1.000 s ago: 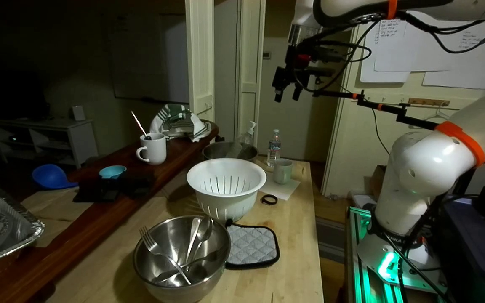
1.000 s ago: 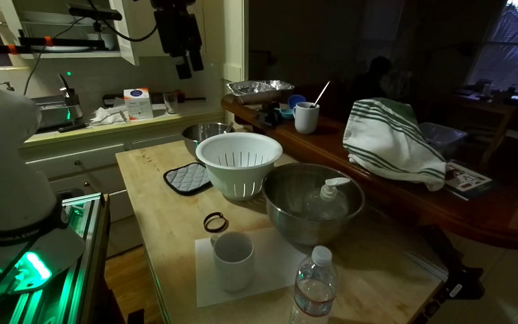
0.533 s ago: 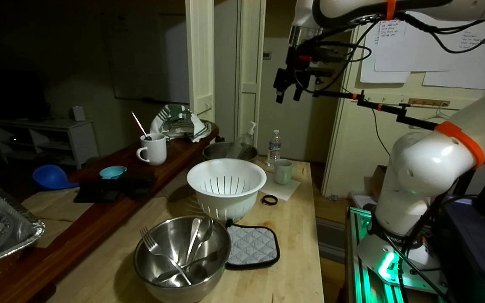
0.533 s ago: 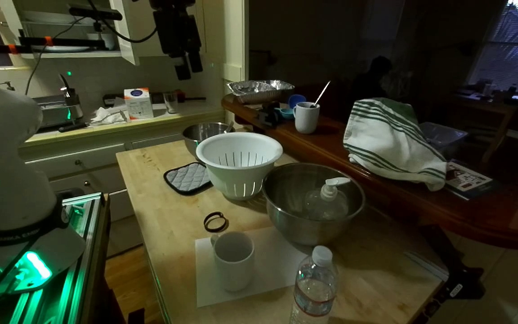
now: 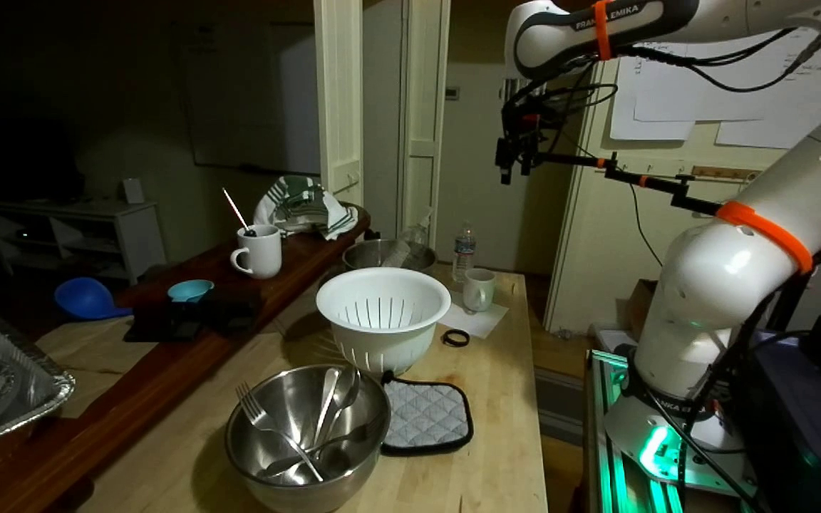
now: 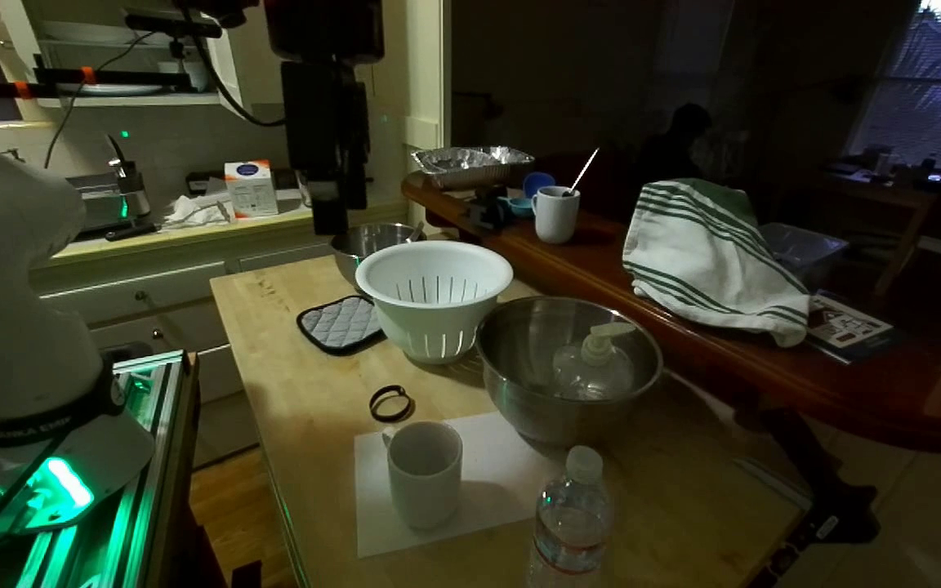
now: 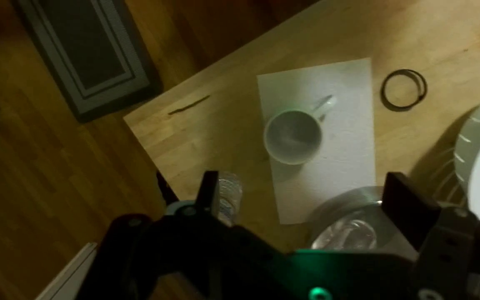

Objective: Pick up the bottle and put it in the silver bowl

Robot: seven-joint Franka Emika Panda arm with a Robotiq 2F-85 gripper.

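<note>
The tool (image 7: pixel 301 180) hangs high above the counter (image 5: pixel 503 399), its fingers (image 7: pixel 209 188) well apart, as the wrist view shows. One finger partly hides the clear water bottle (image 6: pixel 572 523) there; in both exterior views that bottle stands upright on the counter, near its end, well below the tool. Near the bottle, a white mug (image 6: pixel 425 498) sits on a sheet of white paper (image 7: pixel 346 160), and a thin black ring (image 7: pixel 401 109) lies just past the sheet. Also close by is a steel mixing bowl (image 6: pixel 534 412) with a clear pump bottle (image 6: pixel 591 374) leaning inside. Just beside that bowl stands a white slotted colander (image 5: pixel 375 349); beyond it come a grey quilted potholder (image 5: pixel 428 417) and a second steel bowl (image 5: pixel 339 488), where forks (image 5: pixel 284 436) and other cutlery rest. Which of these two bowls the task means, I cannot tell. Along the counter runs a raised wooden ledge (image 6: pixel 773 380), bearing a crinkled foil tray (image 6: pixel 470 176), a small light-blue cup (image 5: pixel 191 291), a second mug (image 6: pixel 556 217) with a thin stick (image 5: pixel 235 209) in it, and a bunched white towel (image 6: pixel 707 253) with green stripes.
</note>
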